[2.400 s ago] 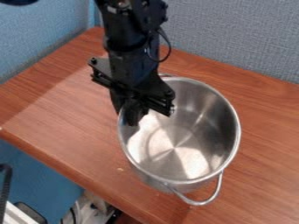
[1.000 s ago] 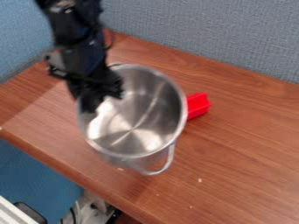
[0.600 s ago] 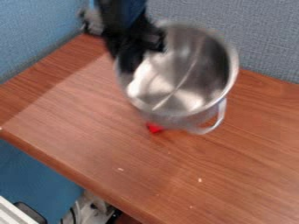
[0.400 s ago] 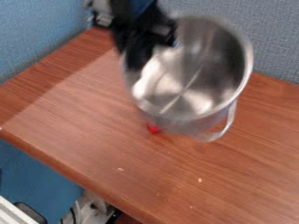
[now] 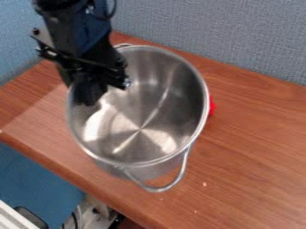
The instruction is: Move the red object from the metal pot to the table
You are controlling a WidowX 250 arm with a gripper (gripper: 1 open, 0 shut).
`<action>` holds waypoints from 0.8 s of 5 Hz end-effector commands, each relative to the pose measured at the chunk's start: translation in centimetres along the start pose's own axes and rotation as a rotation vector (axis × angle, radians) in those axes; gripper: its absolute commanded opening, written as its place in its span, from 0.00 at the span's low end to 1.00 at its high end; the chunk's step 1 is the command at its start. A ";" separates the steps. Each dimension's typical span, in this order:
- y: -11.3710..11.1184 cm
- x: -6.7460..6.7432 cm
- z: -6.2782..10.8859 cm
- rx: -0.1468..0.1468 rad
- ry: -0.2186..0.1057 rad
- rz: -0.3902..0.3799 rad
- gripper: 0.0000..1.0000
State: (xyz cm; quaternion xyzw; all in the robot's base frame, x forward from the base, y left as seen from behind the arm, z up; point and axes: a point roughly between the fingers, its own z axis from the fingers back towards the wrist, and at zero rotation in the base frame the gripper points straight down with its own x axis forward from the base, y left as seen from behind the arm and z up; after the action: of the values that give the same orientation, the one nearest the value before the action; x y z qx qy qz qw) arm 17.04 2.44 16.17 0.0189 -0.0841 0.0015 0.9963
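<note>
Steel pot [image 5: 143,112], jaws clamped on its left rim; red object [image 5: 210,105] at right rim.

Metal pot [image 5: 149,112]: shiny round steel vessel, tilted, its open mouth facing the camera, wire handle hanging below. Red object [image 5: 210,103]: only a sliver visible past the pot's right rim, above the reddish-brown wood-grain table [image 5: 257,134].

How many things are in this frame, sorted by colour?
Silver: 1, the metal pot
Red: 1, the red object, only a sliver visible past the pot's rim
Black: 1, the pincer
Reddish-brown: 1, the table
Total: 4
</note>
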 end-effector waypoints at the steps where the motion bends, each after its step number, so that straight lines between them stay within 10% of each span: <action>1: -2.6 1.6 1.9 -0.036 -0.039 -0.021 0.00; 4: -5.8 2.6 -0.5 0.025 -0.067 0.081 0.00</action>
State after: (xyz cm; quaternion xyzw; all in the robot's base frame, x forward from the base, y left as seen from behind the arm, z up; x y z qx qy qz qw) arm 18.99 -3.24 14.82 0.0284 -0.0972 0.0414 0.9940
